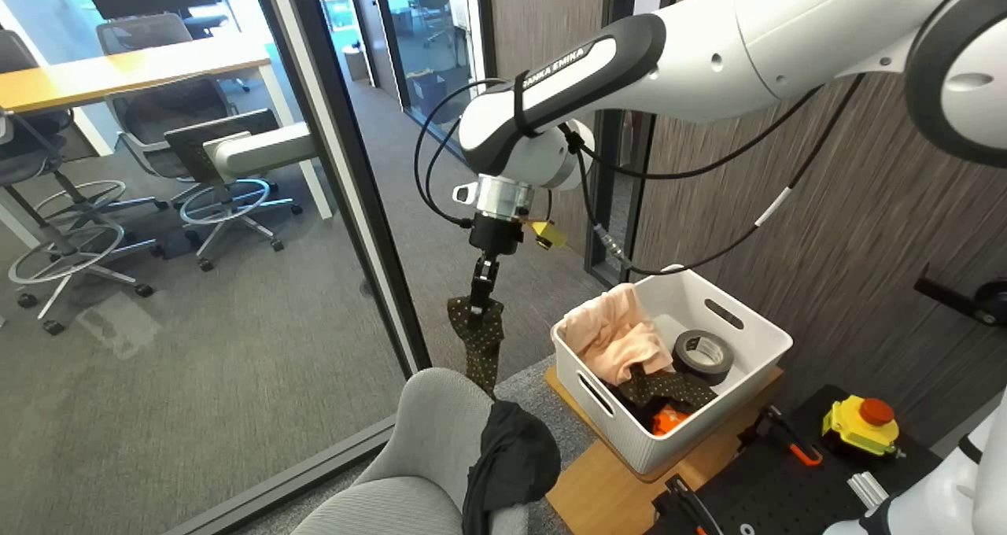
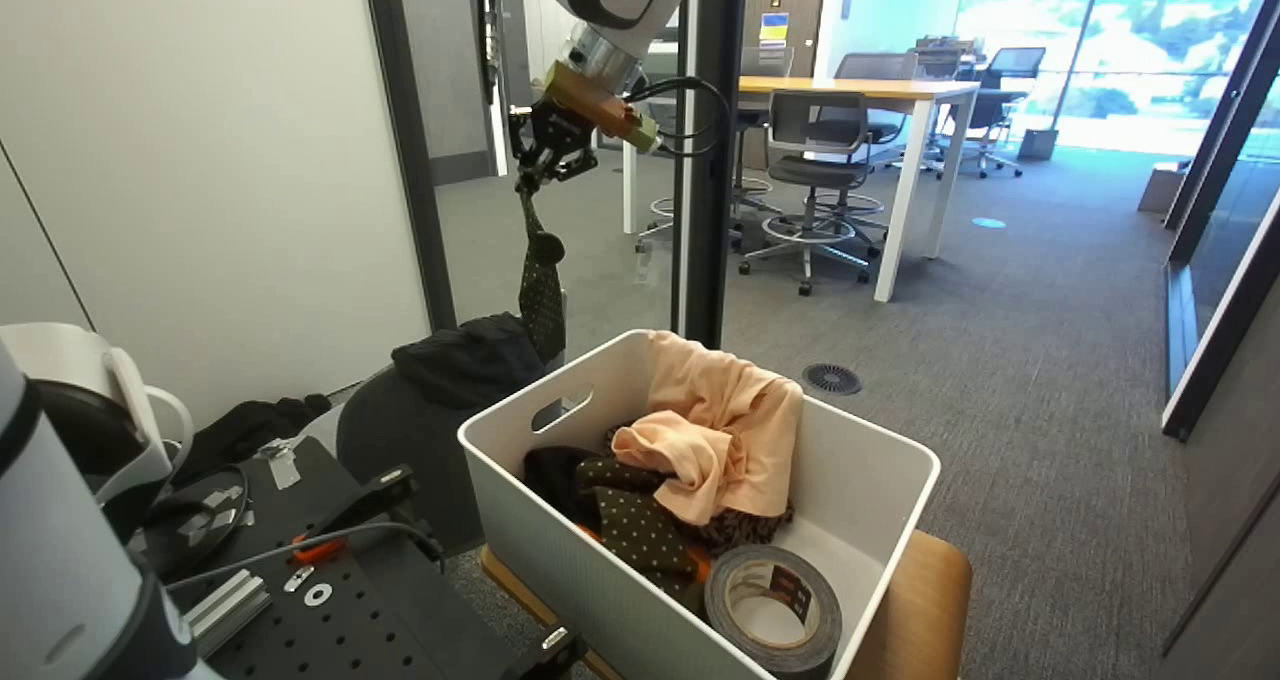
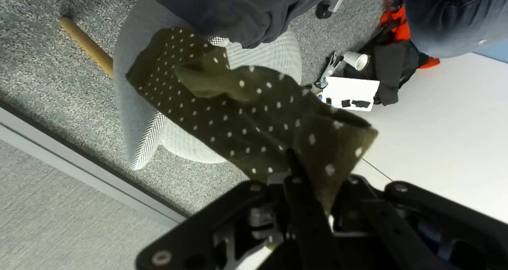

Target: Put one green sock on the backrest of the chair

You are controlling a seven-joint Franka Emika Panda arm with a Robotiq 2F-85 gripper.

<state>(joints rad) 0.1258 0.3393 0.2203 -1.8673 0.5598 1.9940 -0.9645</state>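
Note:
My gripper point(image 1: 477, 308) is shut on a green sock point(image 1: 482, 350) with pale dots. The sock hangs limp below the fingers, and its lower end reaches the top edge of the light grey chair point(image 1: 435, 411) backrest; I cannot tell whether it touches. In an exterior view the gripper point(image 2: 527, 182) and hanging sock point(image 2: 541, 295) are above the chair back point(image 2: 400, 450), next to a dark cloth. In the wrist view the sock point(image 3: 222, 115) comes out of the gripper point(image 3: 317, 178) and covers part of the chair point(image 3: 133, 59). A similar dotted green sock point(image 2: 650, 535) lies in the white bin.
A dark grey-black cloth point(image 1: 511, 456) drapes over one side of the backrest. The white bin point(image 1: 767, 346) stands on a wooden stool beside the chair, holding a peach cloth point(image 1: 614, 334) and black tape roll point(image 1: 702, 356). A glass wall frame point(image 1: 346, 165) runs close beside the gripper.

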